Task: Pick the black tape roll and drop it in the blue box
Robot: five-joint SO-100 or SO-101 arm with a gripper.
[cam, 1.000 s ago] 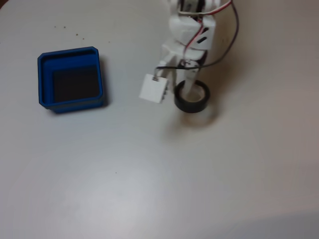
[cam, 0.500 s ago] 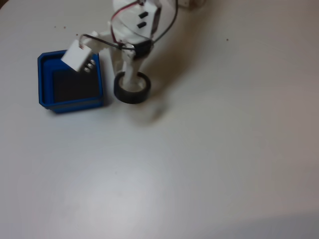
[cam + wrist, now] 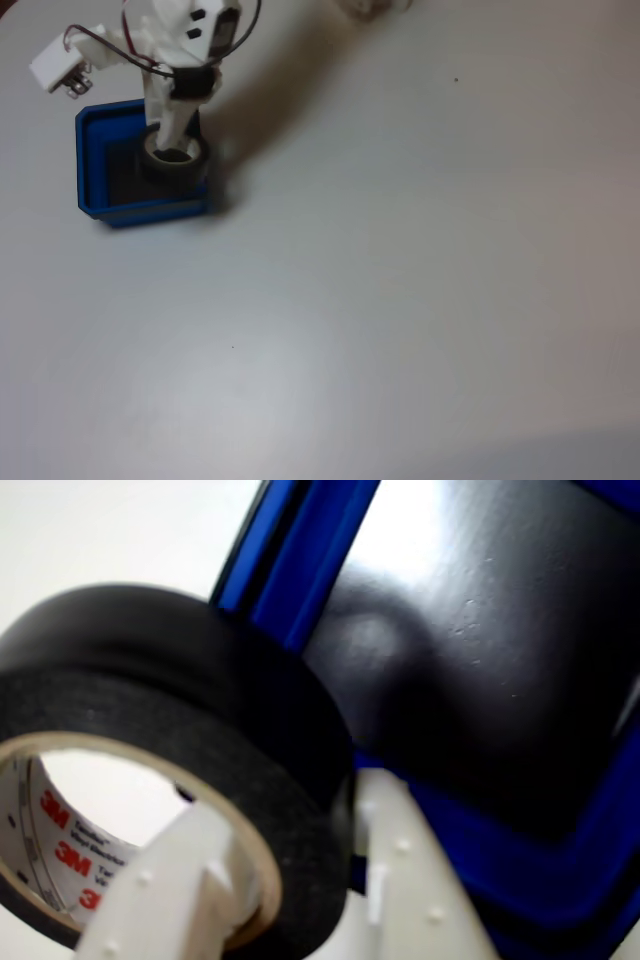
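The white two-finger gripper (image 3: 173, 150) is clamped through the wall of the small black tape roll (image 3: 174, 159) (one finger inside the core), suspending it above the square bright-blue plastic box (image 3: 88, 165) directly beneath, ready for release.

Red "3M" logos printed three times on black tape roll (image 3: 190, 770) pale inner core

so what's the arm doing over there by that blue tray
The arm's gripper is shut on the black tape roll, one finger through its core and the other outside the wall. It holds the roll over the right part of the blue box, above its dark floor. The roll is not yet released, so the drop remains.
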